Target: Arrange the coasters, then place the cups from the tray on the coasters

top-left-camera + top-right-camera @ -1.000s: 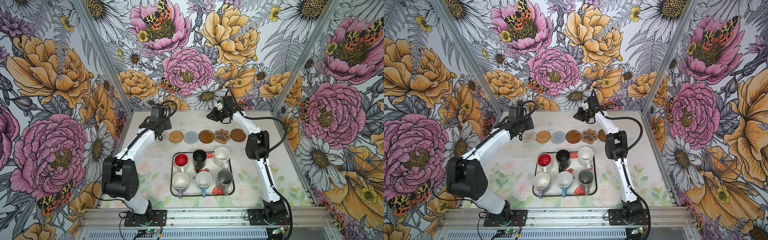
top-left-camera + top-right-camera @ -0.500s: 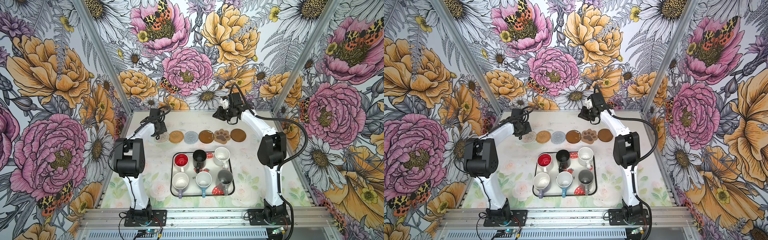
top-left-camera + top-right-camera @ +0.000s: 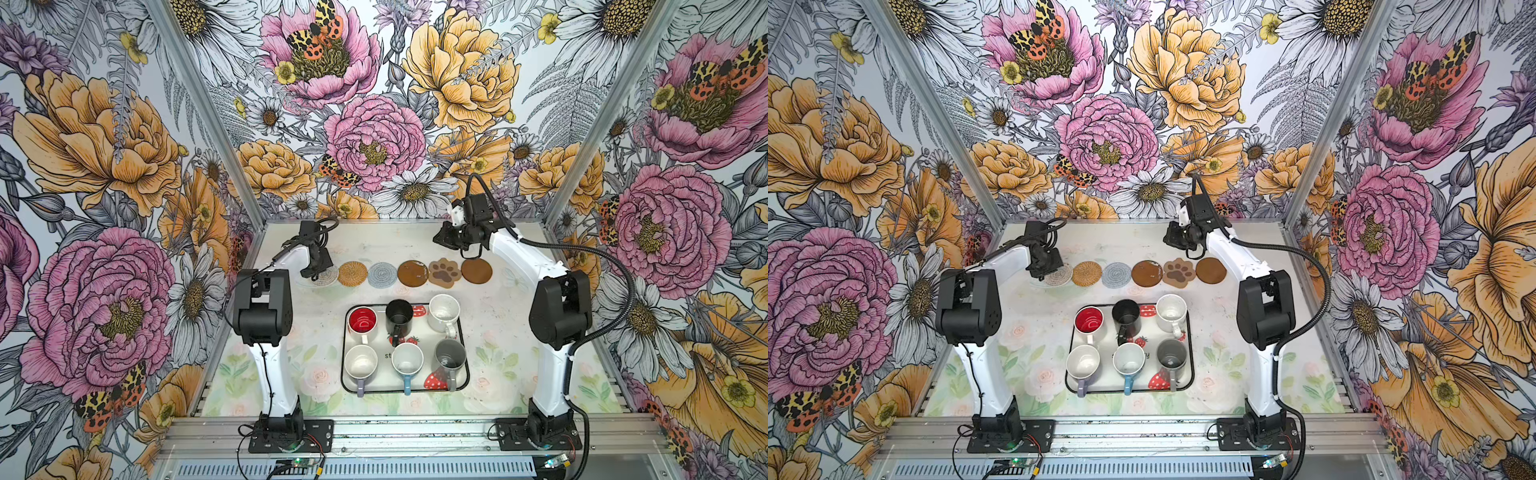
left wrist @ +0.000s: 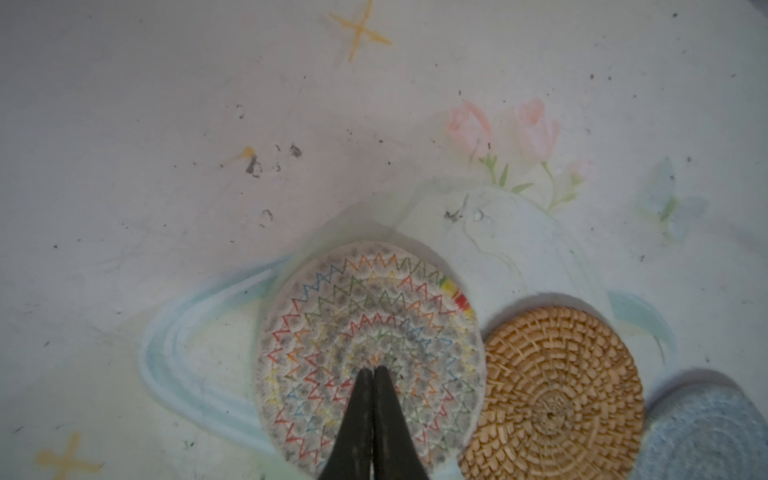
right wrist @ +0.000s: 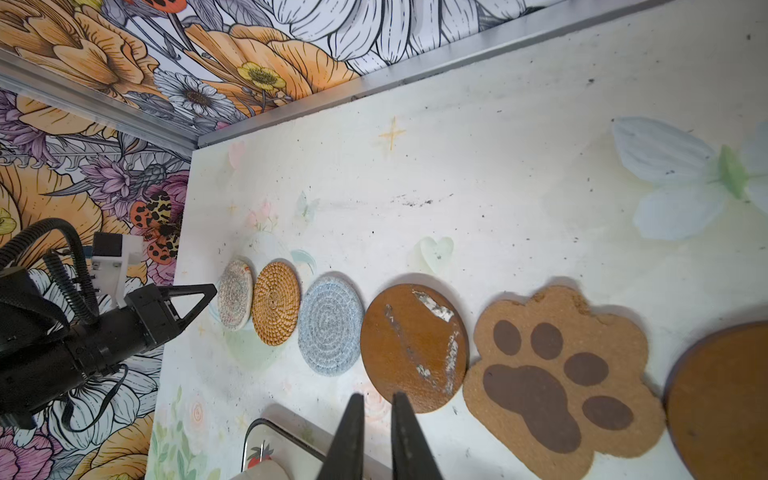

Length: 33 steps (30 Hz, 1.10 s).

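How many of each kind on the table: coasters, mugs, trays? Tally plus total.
Coasters: 6
Mugs: 6
Tray: 1
Total: 13

The rope coaster is coiled from pale cord, soft and matt, and overstitched with coloured zigzag thread. The rattan coaster is woven from stiff tan cane, ribbed and faintly shiny. The grey coaster is wound from fuzzy, matt cord. A smooth, leather-like face is seen on the brown disc, scuffed through to pale patches. The paw coaster is cut from grainy, cork-like board with matt brown print. The table is covered by a matt printed sheet, speckled with dark marks. The black mug is glazed and glossy. The left gripper is fitted with smooth black plastic fingers. The frame rail is made of dull metal.
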### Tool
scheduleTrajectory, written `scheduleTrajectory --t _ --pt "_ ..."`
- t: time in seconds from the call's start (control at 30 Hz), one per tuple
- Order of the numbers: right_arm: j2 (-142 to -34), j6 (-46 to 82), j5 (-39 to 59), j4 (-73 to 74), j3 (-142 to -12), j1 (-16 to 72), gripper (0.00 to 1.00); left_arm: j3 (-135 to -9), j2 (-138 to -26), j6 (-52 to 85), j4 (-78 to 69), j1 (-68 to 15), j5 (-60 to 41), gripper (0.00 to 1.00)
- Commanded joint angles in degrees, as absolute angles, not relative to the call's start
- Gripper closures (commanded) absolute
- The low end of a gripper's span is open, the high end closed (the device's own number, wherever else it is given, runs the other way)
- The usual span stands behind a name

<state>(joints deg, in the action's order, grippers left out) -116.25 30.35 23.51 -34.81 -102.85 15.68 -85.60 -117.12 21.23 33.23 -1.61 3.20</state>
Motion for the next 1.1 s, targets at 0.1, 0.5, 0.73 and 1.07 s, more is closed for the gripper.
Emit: scheduleTrajectory --t 0.1,0.5,0.73,1.07 --pt "-112.7 30.4 22.9 -32.2 -101.8 15.2 0.84 -87.0 -119.1 22.8 33.3 -0.7 0.9 0.94" --pt "-112.3 31.6 23.5 -31.2 -99.3 14.6 0.85 -86.9 -121.5 25.3 34.8 0.6 1.7 0.94" --pt "-112.1 32.0 23.7 -31.0 -99.1 14.2 0.85 -86.4 -122.2 28.0 35.1 1.6 3.6 0.96" --pt "-112.1 32.4 24.0 -30.9 -98.8 14.0 0.85 -86.2 -122.3 29.5 35.0 2.6 3.5 0.96"
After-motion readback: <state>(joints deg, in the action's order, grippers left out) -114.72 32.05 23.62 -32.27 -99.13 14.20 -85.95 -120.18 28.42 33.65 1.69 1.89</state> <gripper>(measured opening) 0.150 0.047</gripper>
